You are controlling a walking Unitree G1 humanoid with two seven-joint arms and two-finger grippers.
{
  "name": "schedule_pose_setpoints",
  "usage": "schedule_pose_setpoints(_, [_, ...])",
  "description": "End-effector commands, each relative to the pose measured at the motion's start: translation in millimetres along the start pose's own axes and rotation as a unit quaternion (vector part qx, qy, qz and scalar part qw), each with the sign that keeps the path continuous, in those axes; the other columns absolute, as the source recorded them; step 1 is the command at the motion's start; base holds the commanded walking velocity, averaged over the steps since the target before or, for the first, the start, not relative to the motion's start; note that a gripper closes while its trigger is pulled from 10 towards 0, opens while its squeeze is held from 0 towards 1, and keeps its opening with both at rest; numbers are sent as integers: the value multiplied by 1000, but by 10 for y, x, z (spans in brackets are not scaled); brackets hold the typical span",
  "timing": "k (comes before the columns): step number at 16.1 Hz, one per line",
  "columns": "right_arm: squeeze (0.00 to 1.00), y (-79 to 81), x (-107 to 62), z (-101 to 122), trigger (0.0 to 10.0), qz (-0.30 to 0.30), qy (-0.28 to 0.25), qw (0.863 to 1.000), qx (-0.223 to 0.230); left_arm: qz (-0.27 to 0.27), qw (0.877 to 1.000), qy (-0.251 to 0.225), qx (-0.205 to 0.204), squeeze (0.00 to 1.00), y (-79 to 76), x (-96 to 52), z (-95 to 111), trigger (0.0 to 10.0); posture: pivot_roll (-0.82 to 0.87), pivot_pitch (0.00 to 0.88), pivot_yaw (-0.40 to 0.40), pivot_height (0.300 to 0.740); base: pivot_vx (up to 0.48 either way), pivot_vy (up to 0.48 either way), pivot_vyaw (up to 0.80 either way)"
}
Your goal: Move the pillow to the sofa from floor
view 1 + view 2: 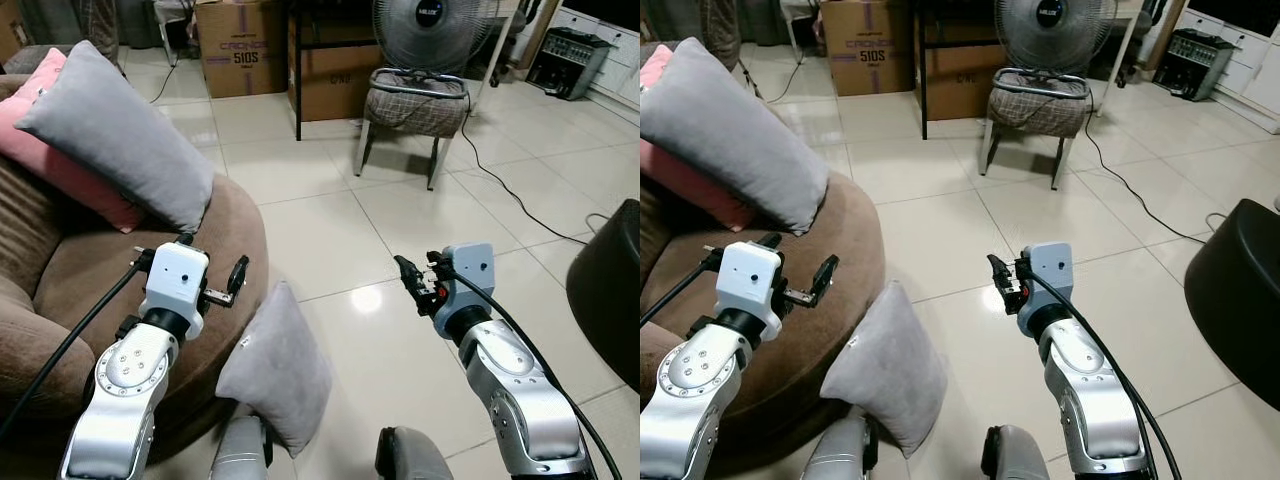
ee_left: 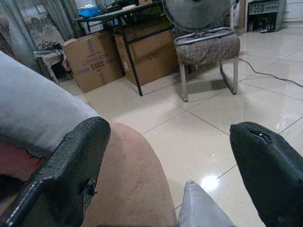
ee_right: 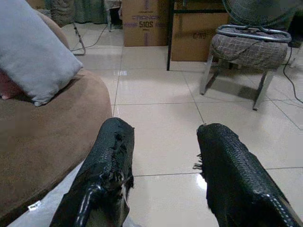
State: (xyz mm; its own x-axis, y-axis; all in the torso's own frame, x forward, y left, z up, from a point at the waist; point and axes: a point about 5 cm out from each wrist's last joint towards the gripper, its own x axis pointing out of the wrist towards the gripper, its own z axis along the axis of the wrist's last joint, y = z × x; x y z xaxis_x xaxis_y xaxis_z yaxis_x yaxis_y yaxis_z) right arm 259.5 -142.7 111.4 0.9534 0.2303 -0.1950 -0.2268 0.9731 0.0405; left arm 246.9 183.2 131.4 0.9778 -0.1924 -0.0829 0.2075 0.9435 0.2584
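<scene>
Both arms are reaching forward, left gripper [image 1: 237, 277] and right gripper [image 1: 407, 274] spread and empty; the pillow [image 1: 276, 366] is leaning on the sofa [image 1: 235, 230] below, between them.

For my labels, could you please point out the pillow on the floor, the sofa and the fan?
floor pillow [image 1: 280, 370], left eye view, middle of its face
sofa [image 1: 235, 250], left eye view, bare arm
fan [image 1: 430, 30], left eye view, grille
</scene>
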Motion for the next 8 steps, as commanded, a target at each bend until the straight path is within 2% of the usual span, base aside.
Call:
schedule_pose_setpoints(1, [0,-36,-2,25,10000,-9,-6,1000,-1,1,1000,-9,-4,0,-2,20,48,10000,77,0,-24,636,0,0,0])
schedule_pose_setpoints(2, [0,-39,-2,26,10000,-10,-5,1000,1,1,1000,-10,-5,0,0,21,51,10000,77,0,-24,636,259,0,0])
schedule_pose_setpoints(5, [0,-37,0,14,10000,-11,1,1000,1,0,1000,-12,-7,0,2,22,55,10000,77,0,-23,636,305,0,-715])
schedule_pose_setpoints(8, [0,-38,4,21,10000,-11,-1,1000,-3,1,1000,-11,-8,0,9,18,53,10000,77,0,-23,636,324,0,0])
